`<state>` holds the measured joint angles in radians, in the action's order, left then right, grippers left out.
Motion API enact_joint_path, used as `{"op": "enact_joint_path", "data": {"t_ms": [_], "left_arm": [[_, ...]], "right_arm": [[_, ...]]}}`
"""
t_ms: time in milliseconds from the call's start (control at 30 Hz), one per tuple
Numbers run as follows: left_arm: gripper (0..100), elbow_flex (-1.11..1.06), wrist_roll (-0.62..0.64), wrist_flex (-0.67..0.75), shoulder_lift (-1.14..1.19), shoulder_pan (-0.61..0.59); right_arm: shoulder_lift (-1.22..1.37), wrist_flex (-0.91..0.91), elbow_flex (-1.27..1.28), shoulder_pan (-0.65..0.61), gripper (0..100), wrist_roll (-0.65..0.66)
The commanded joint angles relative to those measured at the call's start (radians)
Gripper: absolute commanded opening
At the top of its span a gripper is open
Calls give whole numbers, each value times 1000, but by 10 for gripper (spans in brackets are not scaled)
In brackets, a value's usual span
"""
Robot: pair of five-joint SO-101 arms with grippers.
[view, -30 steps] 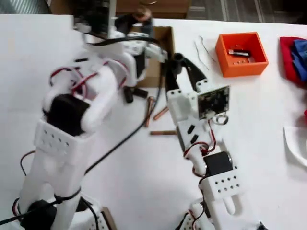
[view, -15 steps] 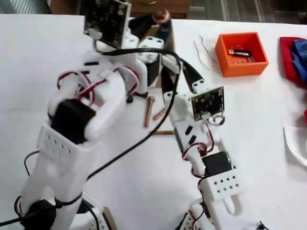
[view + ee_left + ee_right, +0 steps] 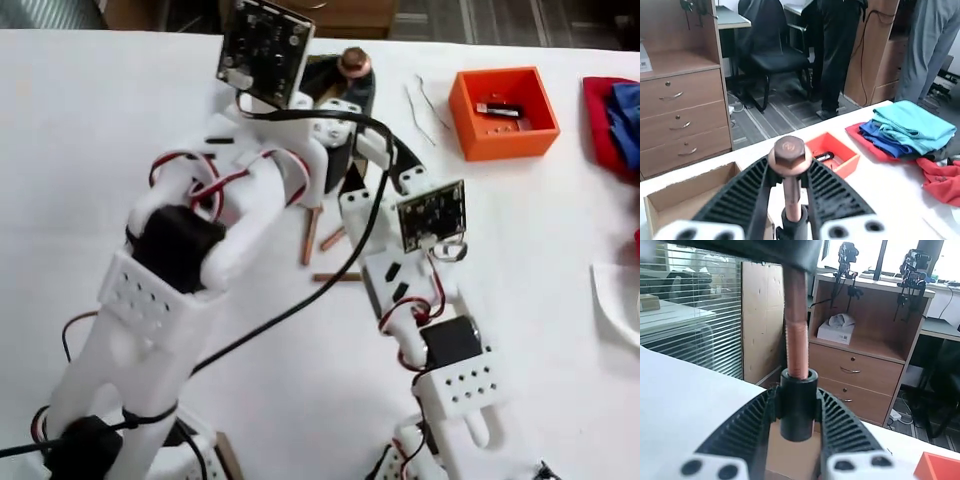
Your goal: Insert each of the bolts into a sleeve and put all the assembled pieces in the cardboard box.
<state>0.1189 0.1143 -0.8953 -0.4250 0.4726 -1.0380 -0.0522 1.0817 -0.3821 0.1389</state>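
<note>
On a white table (image 3: 80, 150), the two arms rise from the near edge and lean toward the far middle. Between the arms, three loose bolts (image 3: 310, 235), copper in colour, lie flat on the tabletop, close together. Farther in, the right claw (image 3: 798, 399) has its two black ribbed fingers closed snugly around a short black sleeve (image 3: 798, 412), held upright with its open mouth upward. The left claw (image 3: 788, 165), lifted off the table, is closed just enough to pinch a bolt (image 3: 788, 148) right under its six-sided head, and the shaft hangs straight down. The threaded end of that bolt sits in the mouth of the sleeve, so the two pieces meet between the claws. From overhead the head of the bolt shows as a small copper disc at the far middle of the table. The open cardboard box (image 3: 690, 192) stands on the table close by the claws. Farther right sits an orange tray (image 3: 470, 135) with a small dark item (image 3: 497, 109) inside. At the right edge of the table lie folded cloths (image 3: 612, 120) in red and blue.
</note>
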Motion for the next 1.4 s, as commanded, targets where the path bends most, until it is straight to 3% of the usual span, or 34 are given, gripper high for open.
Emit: {"op": "enact_joint_path", "data": {"t_ms": [0, 733, 933, 1367], "left_arm": [[27, -5, -8, 9, -2, 8], [32, -114, -8, 11, -3, 8], [110, -116, -8, -3, -11, 5], [114, -70, -15, -84, -11, -2]], "right_arm": [[-21, 25, -15, 5, 23, 5], [-22, 25, -17, 5, 23, 6], [-22, 25, -17, 5, 23, 8], [-22, 25, -17, 5, 23, 8]]}}
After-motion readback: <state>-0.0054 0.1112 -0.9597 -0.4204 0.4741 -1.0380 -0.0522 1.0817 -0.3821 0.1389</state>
